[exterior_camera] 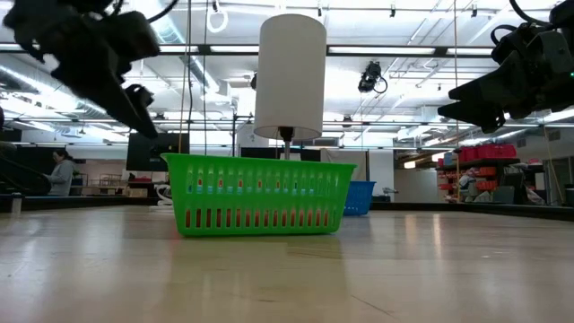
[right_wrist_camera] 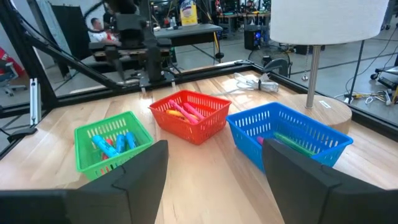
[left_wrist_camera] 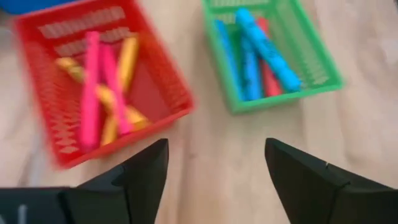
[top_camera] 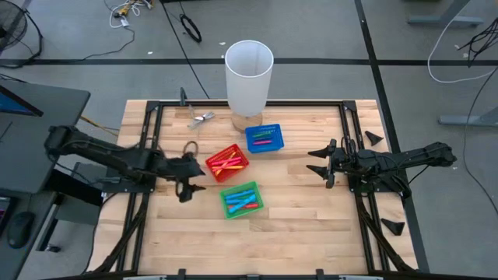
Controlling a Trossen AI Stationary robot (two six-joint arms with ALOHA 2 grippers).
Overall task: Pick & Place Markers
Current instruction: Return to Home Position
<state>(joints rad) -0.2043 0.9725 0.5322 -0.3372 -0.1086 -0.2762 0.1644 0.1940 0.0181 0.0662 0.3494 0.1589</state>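
Note:
The markers lie in three mesh baskets. Pink and yellow ones fill the red basket [top_camera: 227,162] [left_wrist_camera: 102,87] [right_wrist_camera: 189,114]. Light blue ones and a red one lie in the green basket [top_camera: 241,199] [left_wrist_camera: 261,53] [right_wrist_camera: 112,144]. Green and pink ones lie in the blue basket [top_camera: 264,138] [right_wrist_camera: 289,134]. My left gripper [top_camera: 189,181] [left_wrist_camera: 214,165] hovers open just left of the red and green baskets, holding nothing. My right gripper [top_camera: 319,162] [right_wrist_camera: 214,162] hangs open above the table's right part, empty, facing the baskets.
A white lamp [top_camera: 249,74] stands on a round wooden base at the table's far edge behind the blue basket. A bundled pale cord [top_camera: 202,118] lies left of the lamp. Black frame rails [top_camera: 148,140] run along both table sides. Bare wood lies toward the near edge.

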